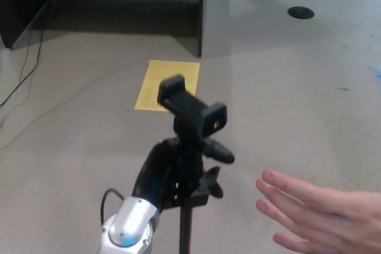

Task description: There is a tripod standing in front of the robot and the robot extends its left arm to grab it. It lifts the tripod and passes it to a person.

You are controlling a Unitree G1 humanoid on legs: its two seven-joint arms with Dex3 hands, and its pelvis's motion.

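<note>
The left hand (164, 173) is clamped around the tripod (189, 147), held upright above a smooth grey floor (71, 147). A person's open hand (318, 218) reaches in at the lower right corner, near the tripod. Behind lie a yellow sheet (161, 84), a cable (36, 46) and a dark partition (200, 10).

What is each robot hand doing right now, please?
Left hand: shut on the tripod.
Right hand: not in view.

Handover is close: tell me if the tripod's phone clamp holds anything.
Empty. The phone clamp atop the tripod shows bare jaws with nothing between them.
</note>
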